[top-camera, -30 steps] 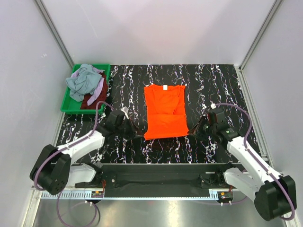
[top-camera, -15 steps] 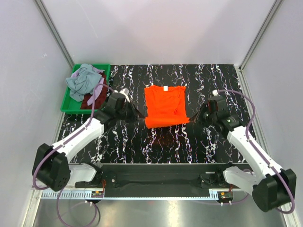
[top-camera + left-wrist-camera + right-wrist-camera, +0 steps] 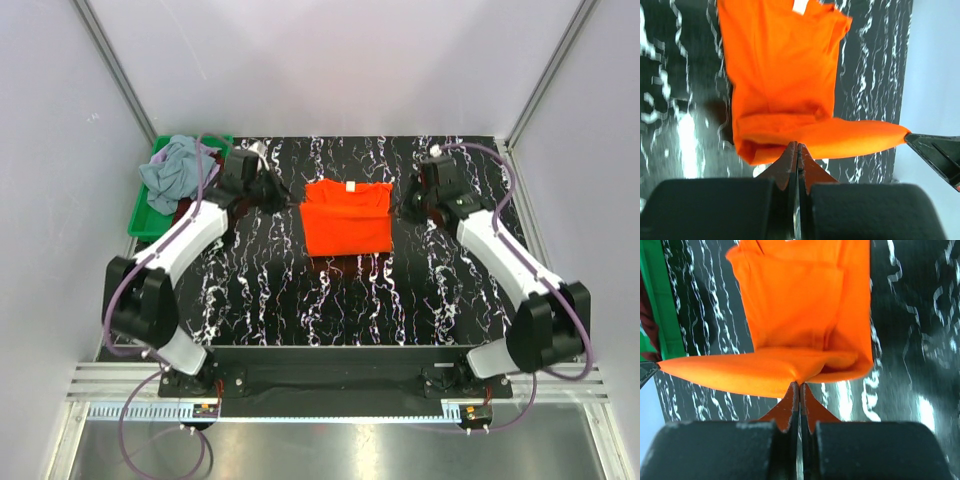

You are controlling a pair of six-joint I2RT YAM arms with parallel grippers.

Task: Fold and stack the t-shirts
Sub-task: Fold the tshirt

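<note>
The left gripper point(image 3: 797, 146) and right gripper point(image 3: 799, 386) are each pinched tight on a corner of the orange shirt point(image 3: 345, 222). They hold one edge taut between them, raised over the rest of the shirt, which lies flat on the marbled table point(image 3: 300, 300). Beside the left arm, a green bin point(image 3: 138, 228) at the table's far-left corner holds crumpled shirts point(image 3: 172, 172) in grey-blue, lilac and dark red.

- We see a bench point(image 3: 340, 300) topped in glossy black with white veining, catching soft reflections.
- A plain white back wall point(image 3: 330, 60), left wall point(image 3: 45, 150) and right wall point(image 3: 600, 150) enclose it.
- We note slanted aluminium posts point(image 3: 113, 65) in the back corners.
- A brushed metal ledge point(image 3: 330, 450) lines the near edge.
</note>
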